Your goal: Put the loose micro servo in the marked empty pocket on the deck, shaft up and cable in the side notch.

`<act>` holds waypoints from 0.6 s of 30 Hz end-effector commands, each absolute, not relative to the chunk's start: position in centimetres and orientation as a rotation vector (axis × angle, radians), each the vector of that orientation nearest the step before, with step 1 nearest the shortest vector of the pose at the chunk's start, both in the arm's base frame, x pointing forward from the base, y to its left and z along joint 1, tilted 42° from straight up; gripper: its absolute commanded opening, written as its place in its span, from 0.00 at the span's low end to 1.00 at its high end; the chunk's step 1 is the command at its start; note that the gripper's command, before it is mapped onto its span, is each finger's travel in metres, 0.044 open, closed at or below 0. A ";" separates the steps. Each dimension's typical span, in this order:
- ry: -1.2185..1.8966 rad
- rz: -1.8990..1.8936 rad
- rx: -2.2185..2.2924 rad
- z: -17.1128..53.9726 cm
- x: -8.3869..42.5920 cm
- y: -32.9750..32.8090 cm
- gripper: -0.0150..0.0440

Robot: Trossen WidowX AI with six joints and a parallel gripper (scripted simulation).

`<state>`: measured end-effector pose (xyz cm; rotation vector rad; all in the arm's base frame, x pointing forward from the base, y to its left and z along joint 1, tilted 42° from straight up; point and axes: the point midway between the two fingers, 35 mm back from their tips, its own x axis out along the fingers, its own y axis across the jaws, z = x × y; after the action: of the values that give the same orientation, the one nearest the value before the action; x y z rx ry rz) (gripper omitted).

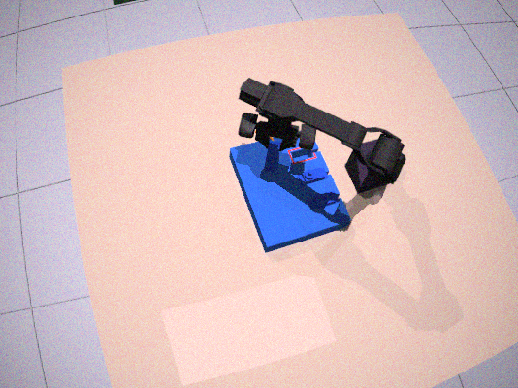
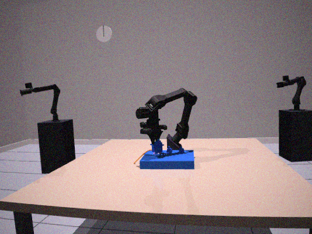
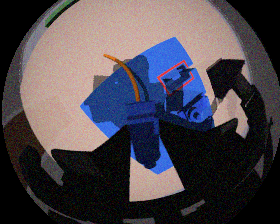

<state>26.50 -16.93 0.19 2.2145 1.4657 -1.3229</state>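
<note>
My gripper (image 1: 276, 134) (image 2: 155, 139) (image 3: 143, 126) is shut on the loose servo (image 2: 157, 146) (image 3: 143, 136), a dark blue block. The servo is held above the deck (image 1: 272, 210) (image 2: 166, 165) (image 3: 167, 52); in the exterior view its ears stick out sideways near its top. Its orange cable (image 2: 142, 156) (image 3: 132, 77) curves out past the deck's edge. The red-outlined pocket (image 1: 305, 160) (image 3: 171, 69) lies beside the servo, up and to the right in the wrist view. The output shaft is hidden or too dark to make out.
Fitted blue servo parts (image 1: 312, 175) (image 3: 195, 114) stand on the deck near the pocket, with another (image 1: 331, 199) further along. The arm's base (image 1: 371, 167) stands close to the deck's right side. The arm's shadow crosses the deck.
</note>
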 end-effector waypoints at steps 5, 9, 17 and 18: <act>1.350 -1.614 2.372 0.2 26.5 -17.0 0.25; 1.278 -1.763 2.446 0.2 26.5 -17.0 0.25; 1.100 -2.069 2.574 0.2 26.5 -17.0 0.25; 1.074 -2.108 2.588 0.2 26.5 -17.0 0.25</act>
<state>26.50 -16.93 0.19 2.5476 1.1526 -1.9905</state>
